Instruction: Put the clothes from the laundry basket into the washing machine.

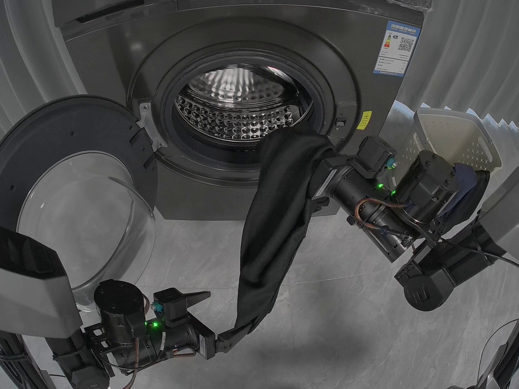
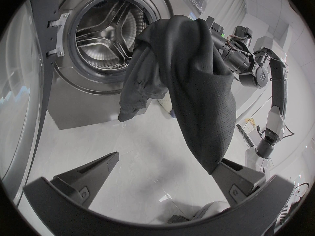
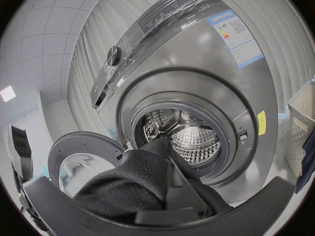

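Right gripper (image 1: 311,168) is clamping the top of a black garment (image 1: 275,222) just at the washing machine (image 1: 108,55) door opening, cloth hanging down to the low left gripper (image 2: 164,163), whose fingers (image 2: 98,167) are standing wide apart, one touching the hem.

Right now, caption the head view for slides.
Right pincer holds a black garment at the open washing machine; open left pincer at its hanging end.

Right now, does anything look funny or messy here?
Yes. The black garment hangs from the right gripper at the open mouth of the washing machine, but most of it dangles outside, sagging down to the open left gripper, where its tip just touches one finger.
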